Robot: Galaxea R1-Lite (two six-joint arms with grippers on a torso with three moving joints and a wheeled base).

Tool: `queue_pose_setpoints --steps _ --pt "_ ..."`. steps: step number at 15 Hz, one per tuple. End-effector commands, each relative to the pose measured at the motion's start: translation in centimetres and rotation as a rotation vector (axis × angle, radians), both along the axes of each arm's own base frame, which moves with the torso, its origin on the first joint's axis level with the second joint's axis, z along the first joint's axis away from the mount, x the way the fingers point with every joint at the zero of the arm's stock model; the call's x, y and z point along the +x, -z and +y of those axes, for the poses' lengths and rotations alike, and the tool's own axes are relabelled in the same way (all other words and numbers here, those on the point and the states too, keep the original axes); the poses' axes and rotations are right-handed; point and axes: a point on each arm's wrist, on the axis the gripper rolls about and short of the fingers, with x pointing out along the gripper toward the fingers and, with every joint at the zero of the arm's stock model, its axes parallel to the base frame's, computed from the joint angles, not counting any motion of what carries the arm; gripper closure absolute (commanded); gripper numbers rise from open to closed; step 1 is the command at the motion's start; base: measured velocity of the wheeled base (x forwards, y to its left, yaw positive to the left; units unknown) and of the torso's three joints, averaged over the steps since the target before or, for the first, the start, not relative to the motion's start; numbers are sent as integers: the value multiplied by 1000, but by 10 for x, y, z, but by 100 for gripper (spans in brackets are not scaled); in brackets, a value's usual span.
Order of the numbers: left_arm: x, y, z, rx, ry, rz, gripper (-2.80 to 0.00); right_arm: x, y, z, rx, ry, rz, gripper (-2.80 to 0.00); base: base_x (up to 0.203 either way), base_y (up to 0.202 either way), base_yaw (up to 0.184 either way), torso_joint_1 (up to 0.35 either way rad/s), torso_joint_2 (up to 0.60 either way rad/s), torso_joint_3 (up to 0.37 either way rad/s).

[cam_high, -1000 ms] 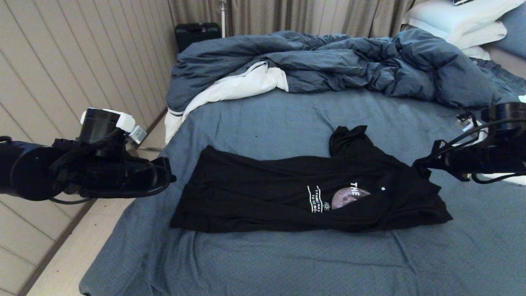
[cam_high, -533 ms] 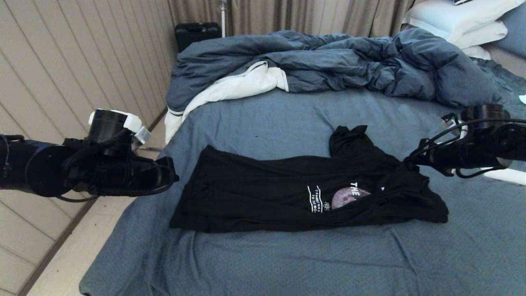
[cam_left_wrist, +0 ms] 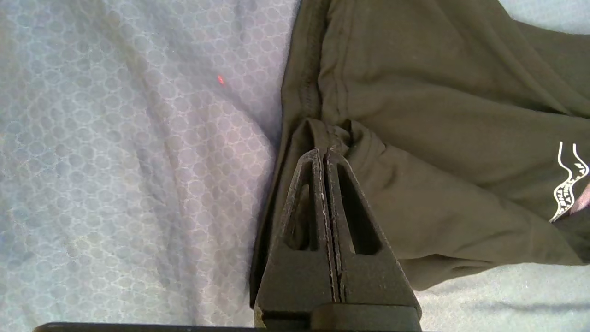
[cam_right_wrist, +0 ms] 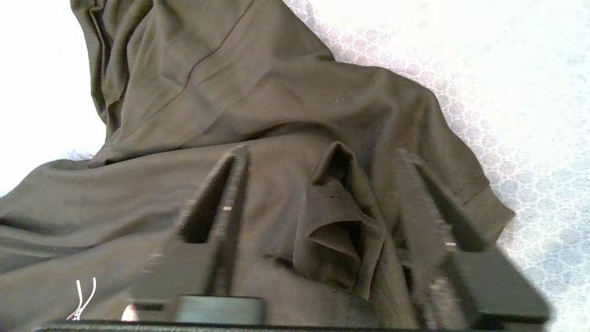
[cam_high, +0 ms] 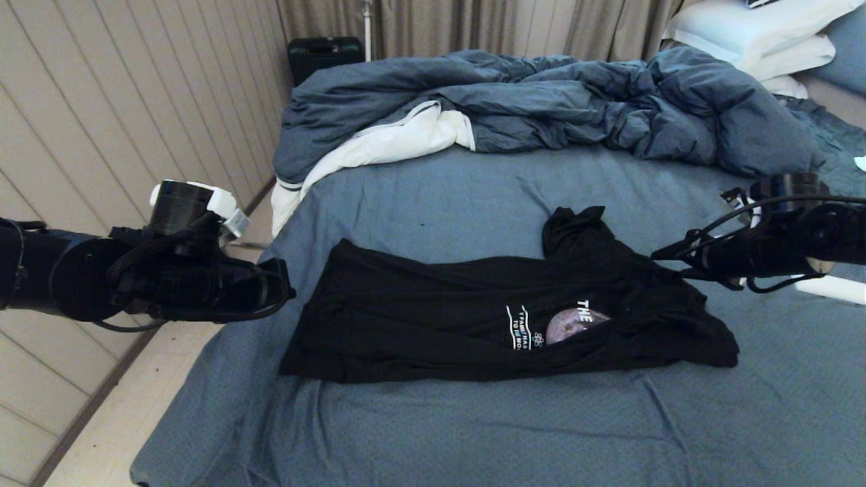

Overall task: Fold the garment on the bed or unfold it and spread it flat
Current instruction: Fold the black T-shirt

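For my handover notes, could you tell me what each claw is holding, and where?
The left claw is shut near the T-shirt's hem edge, holding nothing. The right claw is open, holding nothing.

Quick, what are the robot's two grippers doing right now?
Left gripper: shut near the T-shirt hem, holding nothing.
Right gripper: open above the T-shirt, holding nothing.

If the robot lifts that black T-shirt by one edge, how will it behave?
The black T-shirt will probably sag limply; it already lies creased on the bed. It looks thin, so likely light. Its folded layers may fall open.
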Motion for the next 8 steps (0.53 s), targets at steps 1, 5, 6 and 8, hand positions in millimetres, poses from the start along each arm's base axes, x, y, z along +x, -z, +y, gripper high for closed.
queue_pose_setpoints --steps 1,5,6,8 --pt "-1 -4 0 -7 -2 -12 0 -4 -8 1 -2 1 -18 -280 0 0 0 0 0 0" --pt "-7 -13 2 -7 -2 -21 0 -44 -48 3 -15 20 -23 0 0 0 0 0 0 0" --pt "-9 -14 3 -3 0 -23 0 -58 -52 2 -20 25 13 0 0 0 0 0 0 0" --pt "-10 -16 3 -2 8 -13 0 -82 -52 3 -52 6 61 0 0 0 0 0 0 0"
